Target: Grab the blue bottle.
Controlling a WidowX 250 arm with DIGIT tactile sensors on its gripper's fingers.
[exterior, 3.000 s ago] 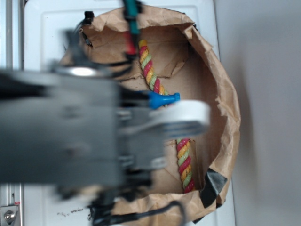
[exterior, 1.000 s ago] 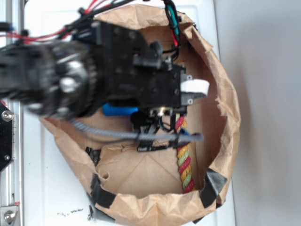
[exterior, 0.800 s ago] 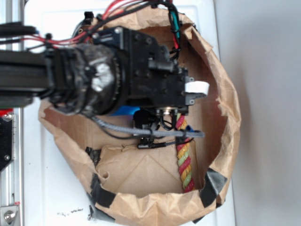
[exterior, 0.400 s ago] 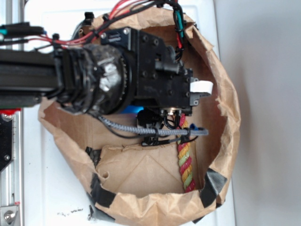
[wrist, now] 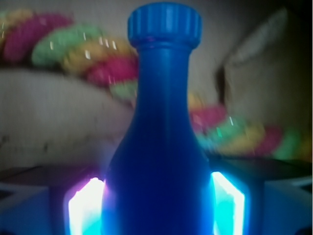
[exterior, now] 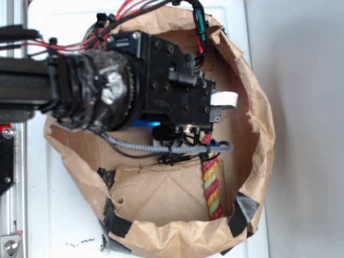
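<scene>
Brown paper bag on a white table, arm reaching inside

Deep in the bag, the blue bottle stood between the fingers of the gripper, which pressed its body on both sides; only a blue sliver showed under the arm. Behind its cap lay a red-yellow-green rope, with a grey braided cable near

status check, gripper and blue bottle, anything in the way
Gripper down inside the paper bag, fingers flanking the blue bottle; contact unclear. Twisted rope lies behind the bottle, not between.
</scene>
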